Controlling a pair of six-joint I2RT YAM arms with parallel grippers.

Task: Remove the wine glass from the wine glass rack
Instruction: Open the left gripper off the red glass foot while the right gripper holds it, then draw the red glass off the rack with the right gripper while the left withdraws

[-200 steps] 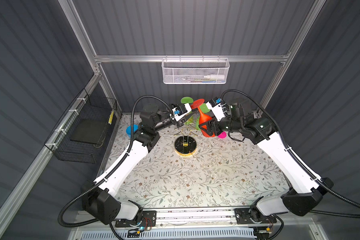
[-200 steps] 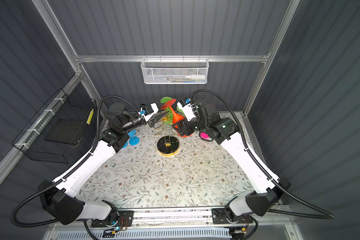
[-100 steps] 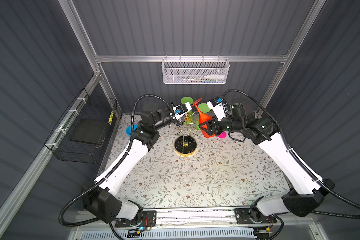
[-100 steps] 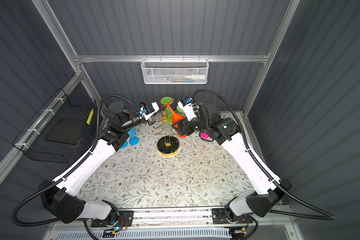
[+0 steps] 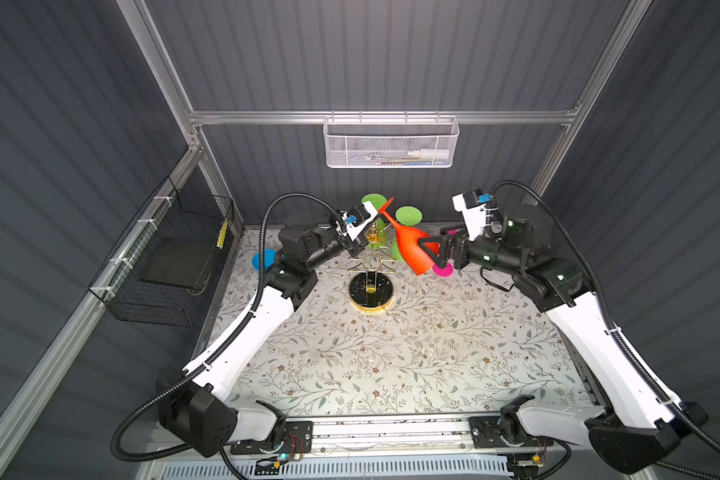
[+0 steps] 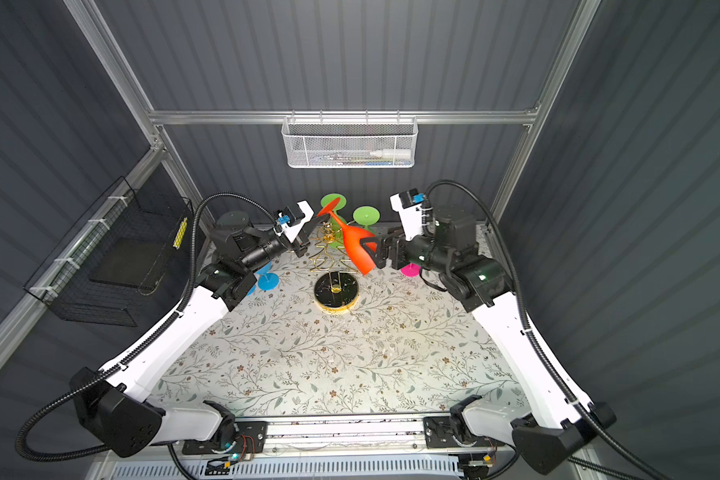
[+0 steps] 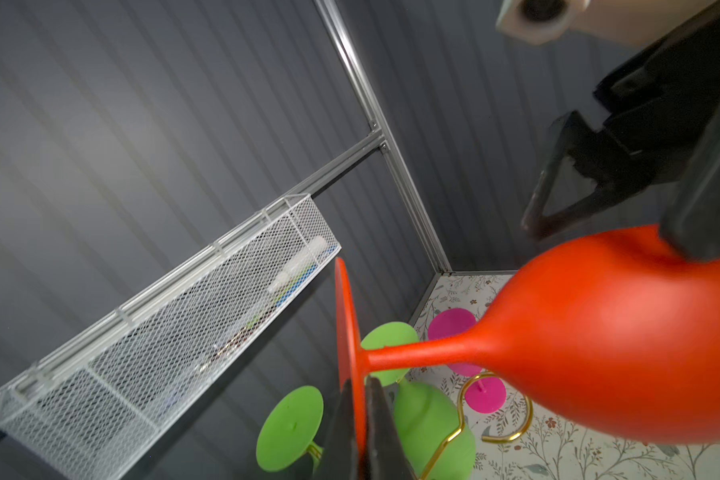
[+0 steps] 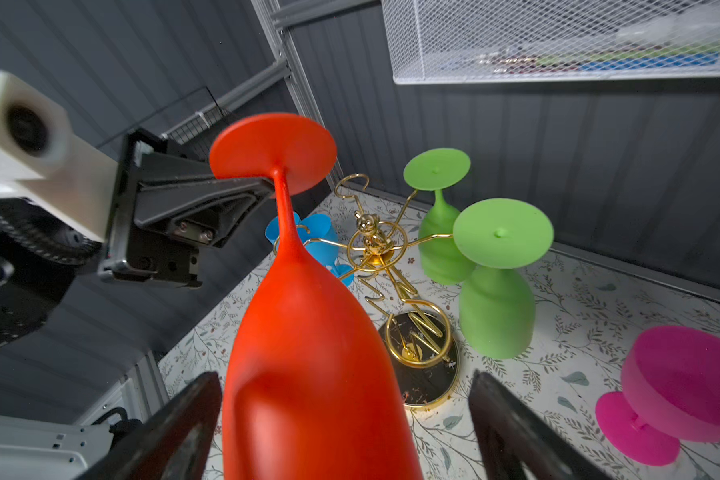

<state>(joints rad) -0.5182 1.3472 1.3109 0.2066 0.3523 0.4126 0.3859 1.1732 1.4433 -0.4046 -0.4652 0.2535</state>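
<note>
**Bowl released, foot pinched**

Jaws of the right gripper have sprung wide either side of the bowl. The left gripper has clamped the foot of the red wine glass, which is tilted beside the top of the wine glass rack. Best draw it off slowly, stem clear of the gold arms.

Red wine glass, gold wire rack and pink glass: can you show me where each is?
Red plastic wine glass (image 8: 308, 353): right wrist view, on its bowl.
Gold wire rack with round black base (image 5: 358, 289): in a top view, on the base.
Pink plastic glass (image 8: 691, 374): right wrist view, on its bowl.
</note>
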